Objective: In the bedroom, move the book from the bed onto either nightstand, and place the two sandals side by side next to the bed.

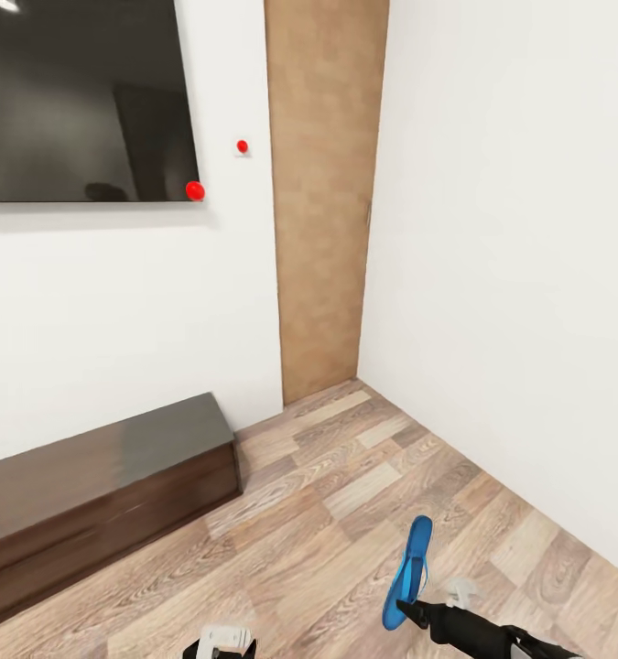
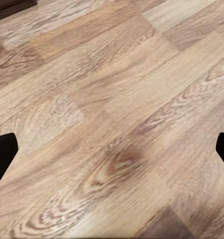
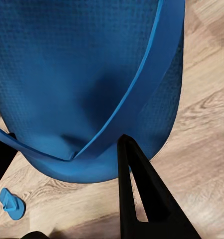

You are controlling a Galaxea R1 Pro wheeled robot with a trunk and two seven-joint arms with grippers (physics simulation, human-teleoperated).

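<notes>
Right tool [image 1: 409, 611]: clamped on one blue sandal [image 1: 409, 569], held above the floor [image 1: 327, 513].
Left tool [image 2: 112, 149]: spread wide, empty.
Second sandal [image 3: 11, 203]: on the floor, below the held one.
Left to do: pairing the sandals by the bed; the book.

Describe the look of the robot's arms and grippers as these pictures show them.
The right arm is a black, rounded, tube-like link with a pale grey-white fitting on top near the wrist. The right gripper has matte black fingers; one is a tapering wedge with a long slot cut through it. The left arm shows a white rounded housing above black parts. The left gripper's fingertips are plain black. No cables or markings are visible.
</notes>
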